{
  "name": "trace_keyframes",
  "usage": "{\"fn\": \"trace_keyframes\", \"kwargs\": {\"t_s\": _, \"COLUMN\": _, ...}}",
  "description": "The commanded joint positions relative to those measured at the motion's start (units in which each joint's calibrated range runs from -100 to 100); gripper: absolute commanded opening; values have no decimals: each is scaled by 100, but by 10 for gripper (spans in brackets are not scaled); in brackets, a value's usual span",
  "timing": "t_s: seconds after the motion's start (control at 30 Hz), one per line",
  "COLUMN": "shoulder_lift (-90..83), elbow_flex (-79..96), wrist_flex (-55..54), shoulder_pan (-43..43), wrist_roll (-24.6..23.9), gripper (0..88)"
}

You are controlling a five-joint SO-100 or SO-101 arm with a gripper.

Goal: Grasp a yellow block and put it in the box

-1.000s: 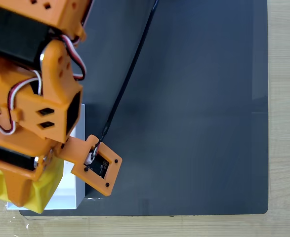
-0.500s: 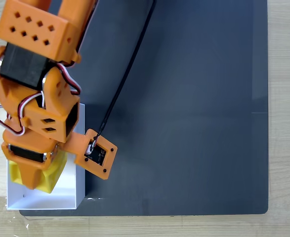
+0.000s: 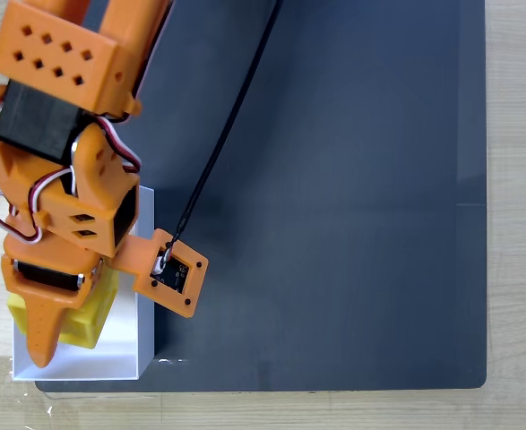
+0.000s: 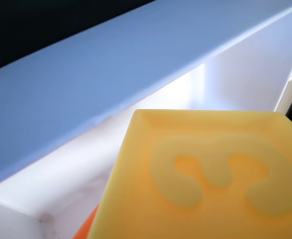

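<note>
Embossed "3" on yellow block inside box

One bright yellow plastic block sits under the orange gripper, one white thin-walled open box around it, one dark grey mat beside the arm, one black cable.

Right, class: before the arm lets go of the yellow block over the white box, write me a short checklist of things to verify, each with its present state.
1. Yellow block lies within the box walls in the fixed view: ok.
2. Gripper holds the block: no, already letting go.
3. Block rests on the box floor: cannot tell.
4. Block clear of the box wall in the wrist view: ok.
5. Black cable clear of the box: ok.
</note>
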Motion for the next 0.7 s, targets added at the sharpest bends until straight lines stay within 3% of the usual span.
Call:
{"fn": "trace_keyframes", "kwargs": {"t_s": 0.0, "shoulder_lift": -173, "elbow_flex": -71, "wrist_flex": 8, "shoulder_pan": -8, "wrist_roll": 18, "gripper": 374}}
{"fn": "trace_keyframes", "kwargs": {"t_s": 0.27, "shoulder_lift": -181, "elbow_flex": -152, "wrist_flex": 593, "shoulder_pan": -25, "wrist_roll": 7, "gripper": 374}}
{"fn": "trace_keyframes", "kwargs": {"t_s": 0.67, "shoulder_lift": -181, "elbow_flex": -134, "wrist_flex": 593, "shoulder_pan": -33, "wrist_roll": 18, "gripper": 375}}
